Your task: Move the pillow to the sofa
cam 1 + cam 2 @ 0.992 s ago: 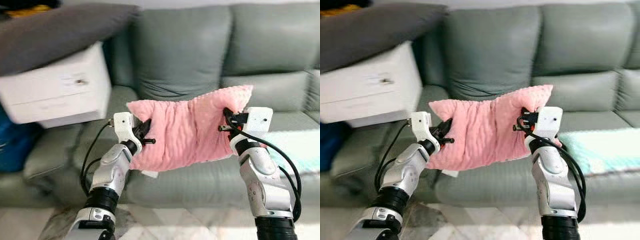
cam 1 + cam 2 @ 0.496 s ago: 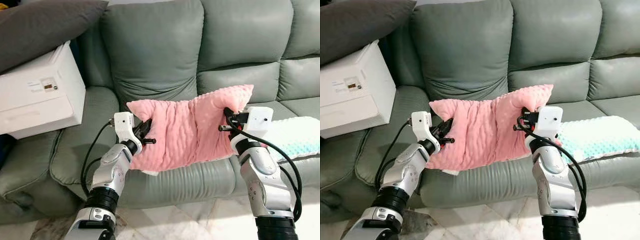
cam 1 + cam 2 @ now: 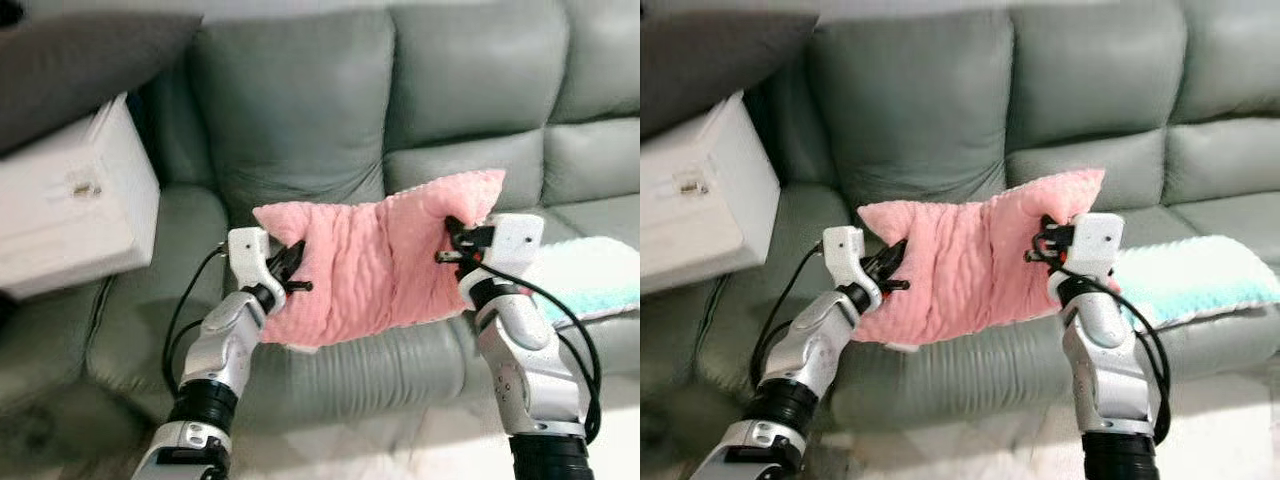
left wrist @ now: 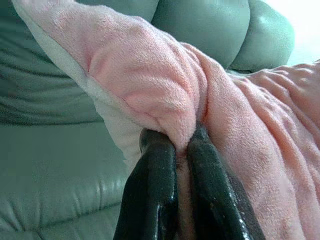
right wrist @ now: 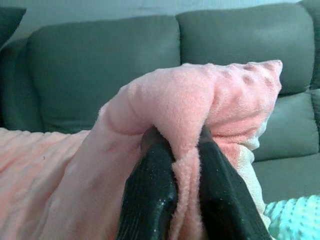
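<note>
The pink pillow (image 3: 375, 262) hung in the air in front of the grey-green sofa (image 3: 300, 130), stretched between the two claws and sagging into vertical folds across its middle. It sat just above the front edge of the sofa's seat cushion, level with the lower part of the backrest, and did not rest on the seat.

The left claw (image 3: 290, 268) was clamped onto the pillow's left end; in the left wrist view its two black fingers (image 4: 150, 195) lay close together with a ridge of pink fleece pinched between them. The right claw (image 3: 452, 240) was likewise closed on the pillow's upper right corner, and in the right wrist view its fingers (image 5: 150, 195) squeezed a bunched fold of the fabric.

A white box (image 3: 70, 205) stood on the sofa's left end, with a dark grey cushion (image 3: 90, 55) above it. A mint-green dotted cushion (image 3: 590, 278) lay on the seat towards the right edge, just beside the right arm.
</note>
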### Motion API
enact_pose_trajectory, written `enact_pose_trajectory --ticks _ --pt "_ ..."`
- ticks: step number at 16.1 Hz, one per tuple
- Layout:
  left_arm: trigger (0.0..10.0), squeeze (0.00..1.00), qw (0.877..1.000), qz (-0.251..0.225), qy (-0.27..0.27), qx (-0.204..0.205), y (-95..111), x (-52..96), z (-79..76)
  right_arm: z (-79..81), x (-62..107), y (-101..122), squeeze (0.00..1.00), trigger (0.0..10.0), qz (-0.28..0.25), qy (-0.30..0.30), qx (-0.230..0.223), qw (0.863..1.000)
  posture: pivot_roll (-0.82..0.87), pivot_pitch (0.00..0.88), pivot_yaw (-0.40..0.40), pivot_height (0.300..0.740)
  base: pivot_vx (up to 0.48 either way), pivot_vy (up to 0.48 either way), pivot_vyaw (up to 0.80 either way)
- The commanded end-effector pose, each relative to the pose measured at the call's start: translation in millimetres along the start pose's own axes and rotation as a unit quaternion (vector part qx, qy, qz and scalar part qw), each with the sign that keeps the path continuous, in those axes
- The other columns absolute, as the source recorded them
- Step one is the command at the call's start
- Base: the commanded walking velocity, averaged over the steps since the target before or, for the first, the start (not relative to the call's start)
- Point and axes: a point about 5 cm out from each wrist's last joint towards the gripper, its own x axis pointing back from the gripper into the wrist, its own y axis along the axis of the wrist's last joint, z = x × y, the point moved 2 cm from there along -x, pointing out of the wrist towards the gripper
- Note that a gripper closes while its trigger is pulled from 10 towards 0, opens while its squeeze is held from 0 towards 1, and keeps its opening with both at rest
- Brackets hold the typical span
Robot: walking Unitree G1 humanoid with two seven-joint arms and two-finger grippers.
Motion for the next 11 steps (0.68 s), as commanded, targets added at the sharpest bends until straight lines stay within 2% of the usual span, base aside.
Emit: enact_pose_trajectory --ticks 1,4,11 --pt "10.0 0.0 1.0 -0.011 -0.027 -0.009 6.4 -4.0 -12.0 3.7 -2.8 9.2 0.0 10.0 -0.015 0.011 0.002 1.0 -0.28 0.0 0.051 0.74 0.296 0.0 -0.76" --pt "10.0 0.0 1.0 -0.011 -0.027 -0.007 5.9 -3.8 -12.5 4.1 -3.3 9.8 0.0 10.0 -0.016 0.013 0.002 1.0 -0.28 0.0 0.05 0.74 0.301 0.0 -0.74" --pt "10.0 0.0 1.0 -0.013 -0.018 -0.008 6.6 -3.2 -9.9 5.8 -3.1 10.3 0.0 10.0 -0.018 0.018 0.003 1.0 -0.28 0.0 0.048 0.74 0.035 0.0 0.0"
